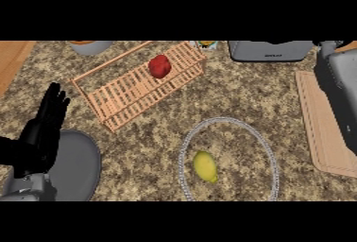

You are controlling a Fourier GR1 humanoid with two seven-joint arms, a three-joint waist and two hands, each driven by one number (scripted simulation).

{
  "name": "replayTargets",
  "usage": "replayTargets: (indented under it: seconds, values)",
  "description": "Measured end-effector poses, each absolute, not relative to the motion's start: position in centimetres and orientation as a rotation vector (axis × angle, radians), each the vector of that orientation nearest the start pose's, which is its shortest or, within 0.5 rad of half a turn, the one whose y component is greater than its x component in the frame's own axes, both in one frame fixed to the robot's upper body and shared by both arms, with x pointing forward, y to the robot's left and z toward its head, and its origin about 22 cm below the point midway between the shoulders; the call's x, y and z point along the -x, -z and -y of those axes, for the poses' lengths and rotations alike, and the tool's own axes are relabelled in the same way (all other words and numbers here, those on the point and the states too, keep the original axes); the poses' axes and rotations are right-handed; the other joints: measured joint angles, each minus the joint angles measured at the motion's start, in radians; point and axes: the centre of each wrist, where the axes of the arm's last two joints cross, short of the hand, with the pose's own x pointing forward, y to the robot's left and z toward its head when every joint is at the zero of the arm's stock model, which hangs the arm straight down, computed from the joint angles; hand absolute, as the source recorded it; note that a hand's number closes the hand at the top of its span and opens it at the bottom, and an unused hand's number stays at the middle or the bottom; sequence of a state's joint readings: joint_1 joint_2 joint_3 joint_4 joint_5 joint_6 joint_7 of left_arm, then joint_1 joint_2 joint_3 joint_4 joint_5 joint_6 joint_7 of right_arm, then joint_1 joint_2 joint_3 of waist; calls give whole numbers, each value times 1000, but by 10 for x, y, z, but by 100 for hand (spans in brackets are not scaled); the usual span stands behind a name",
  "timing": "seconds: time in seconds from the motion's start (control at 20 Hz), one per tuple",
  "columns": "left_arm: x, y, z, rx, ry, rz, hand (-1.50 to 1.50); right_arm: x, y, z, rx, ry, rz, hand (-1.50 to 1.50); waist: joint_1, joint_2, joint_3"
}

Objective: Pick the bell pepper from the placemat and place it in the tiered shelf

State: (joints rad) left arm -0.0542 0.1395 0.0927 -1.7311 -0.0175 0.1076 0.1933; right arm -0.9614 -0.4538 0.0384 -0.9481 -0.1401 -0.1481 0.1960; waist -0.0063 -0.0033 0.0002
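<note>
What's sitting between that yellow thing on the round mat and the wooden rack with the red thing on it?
Nothing: in the head view only bare speckled counter separates the yellow bell pepper from the tiered shelf.

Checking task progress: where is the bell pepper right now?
In the head view, the yellow bell pepper lies on the placemat, lower centre, far from the wooden tiered shelf holding a red object.

We see even, soft light over the speckled counter (265,94). The tiered shelf (140,90) casts only a faint shadow.
</note>
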Motion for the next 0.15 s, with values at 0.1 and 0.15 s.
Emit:
replayTargets:
  seconds: [0.1, 0.15]
  values:
    - [-250, -59, -275, -249, -48, 1601, 0, -424, -206, 265, 280, -195, 1716, -150, 2, 1, 0]
    - [-249, -55, -277, -249, -45, 1599, 0, -423, -205, 274, 278, -196, 1719, -150, 4, 2, 0]
